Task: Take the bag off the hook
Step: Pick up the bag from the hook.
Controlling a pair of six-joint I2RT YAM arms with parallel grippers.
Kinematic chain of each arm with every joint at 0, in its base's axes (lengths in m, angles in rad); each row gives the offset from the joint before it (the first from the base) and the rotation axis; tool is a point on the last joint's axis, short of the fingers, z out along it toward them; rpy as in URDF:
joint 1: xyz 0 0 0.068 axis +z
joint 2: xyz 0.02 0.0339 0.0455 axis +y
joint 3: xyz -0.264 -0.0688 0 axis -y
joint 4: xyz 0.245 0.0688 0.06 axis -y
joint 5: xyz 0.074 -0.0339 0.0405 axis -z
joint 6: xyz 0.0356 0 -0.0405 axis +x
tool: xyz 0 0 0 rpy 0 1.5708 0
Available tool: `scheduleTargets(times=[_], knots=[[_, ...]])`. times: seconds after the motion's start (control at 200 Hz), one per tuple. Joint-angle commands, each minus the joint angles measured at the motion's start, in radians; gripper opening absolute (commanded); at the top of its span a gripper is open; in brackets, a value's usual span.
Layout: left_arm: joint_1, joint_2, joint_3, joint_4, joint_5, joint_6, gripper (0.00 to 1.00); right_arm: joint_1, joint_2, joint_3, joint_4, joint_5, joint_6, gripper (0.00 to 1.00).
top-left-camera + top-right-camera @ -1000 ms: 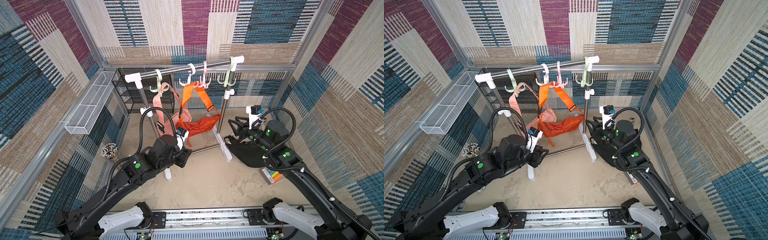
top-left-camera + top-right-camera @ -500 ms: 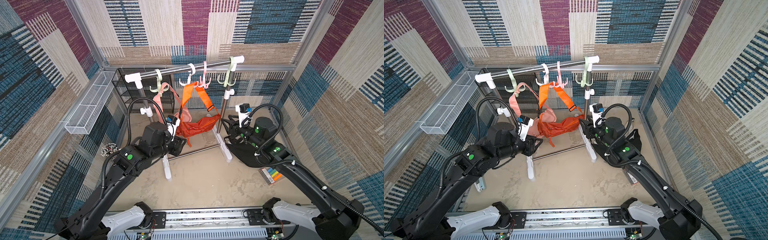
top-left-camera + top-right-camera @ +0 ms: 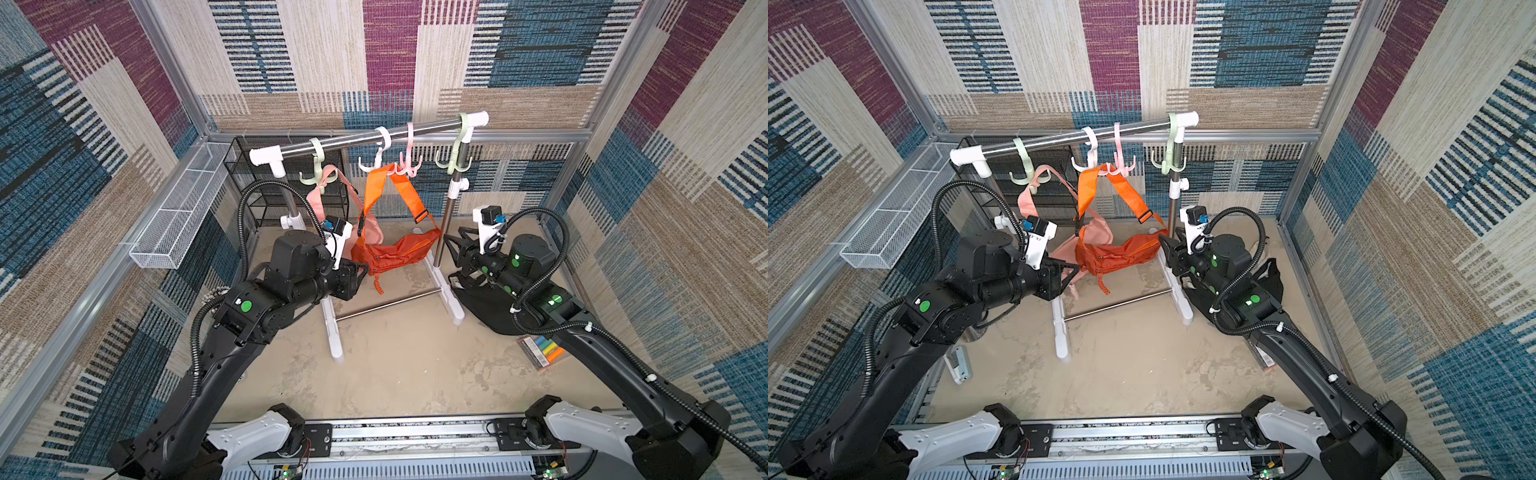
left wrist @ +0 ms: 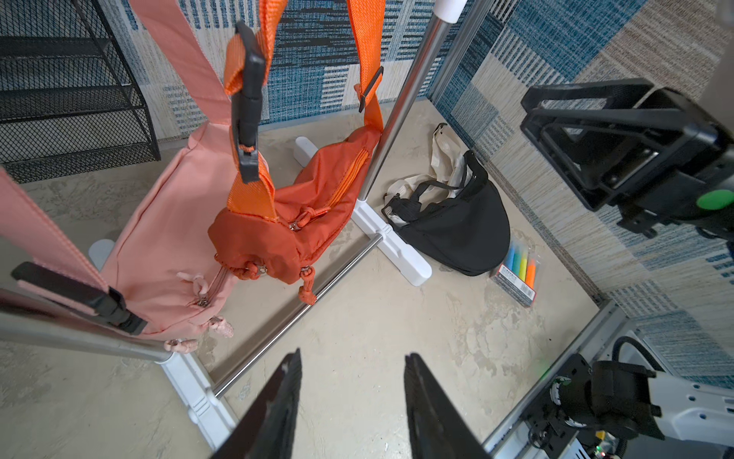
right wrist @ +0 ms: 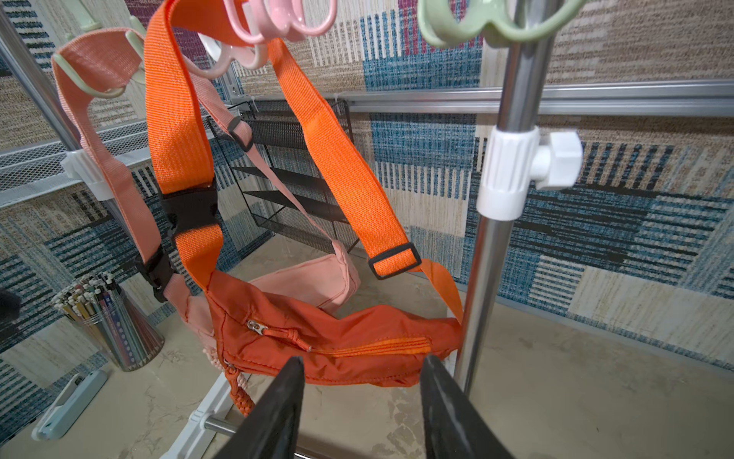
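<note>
Orange bag (image 3: 395,253) hanging by strap on pink hook (image 3: 409,166), left gripper (image 4: 352,353) spread and empty, right gripper (image 5: 363,359) spread beside it, holding nothing

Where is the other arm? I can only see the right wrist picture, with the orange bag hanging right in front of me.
Observer: The left gripper is on the far side of the orange bag from you, next to the pink bag. Its jaws are apart and empty.
Operator: Is there anything near my arm that I can't see?
Observer: Yes. A black bag lies on the floor beside the rack's foot, under your arm.
Operator: Anything else down there?
Observer: A pack of coloured markers lies right next to the black bag.
</note>
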Motion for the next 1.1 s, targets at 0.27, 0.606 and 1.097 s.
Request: scheduleTargets(times=[0.27,0.606,1.097], knots=[[0.067,0.029,0.052,-0.051,0.110,-0.003,0.47,0.001,0.017,-0.013,0.121,0.078,-0.045,0.51],[0.104,-0.036,-0.047,0.023,0.111,-0.026,0.47,0.001,0.039,-0.028,0.140,0.047,-0.082,0.51],[0.111,-0.039,-0.126,0.175,0.084,-0.030,0.47,0.001,0.151,0.012,0.128,0.082,-0.244,0.54]])
